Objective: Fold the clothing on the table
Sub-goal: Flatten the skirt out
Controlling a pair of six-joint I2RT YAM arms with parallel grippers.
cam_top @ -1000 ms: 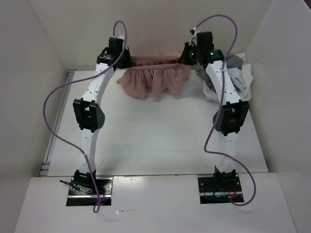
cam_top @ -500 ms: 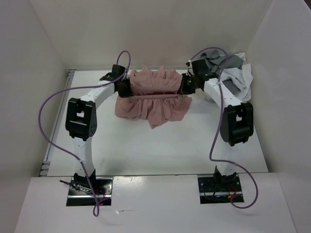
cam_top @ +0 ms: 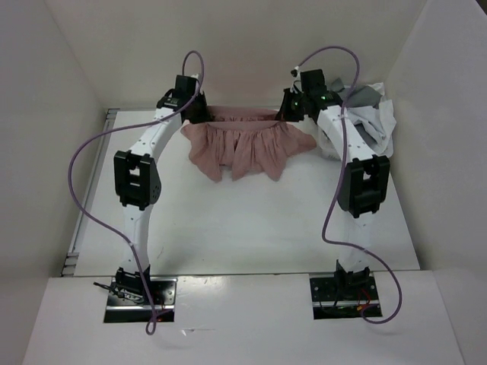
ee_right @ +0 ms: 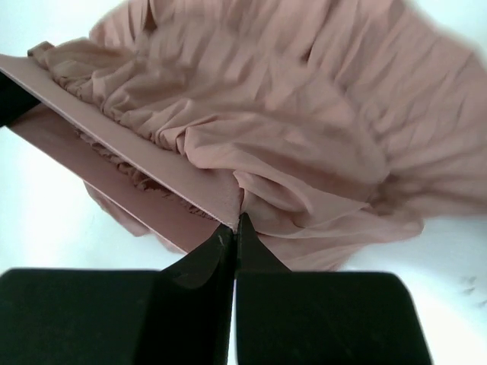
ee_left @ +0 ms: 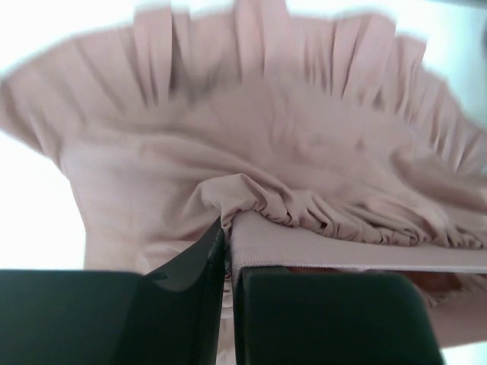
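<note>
pink clothing [cam_top: 243,148] stretched between the claws at the far side of the table [cam_top: 228,220]
right gripper [ee_right: 236,220] clenches the waistband; left gripper [ee_left: 227,228] touches it, grip unclear; overhead alone shows a grey-white heap [cam_top: 369,114].

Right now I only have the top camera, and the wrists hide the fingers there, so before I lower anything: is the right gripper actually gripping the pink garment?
Observer: Yes. The right wrist view shows the right gripper with its jaws shut on a corner of the flat band of the clothing.
Operator: And the left one?
Observer: In the left wrist view, the left gripper shows a thin slit between its fingers at the band's corner; whether it pinches the fabric, I cannot tell.
</note>
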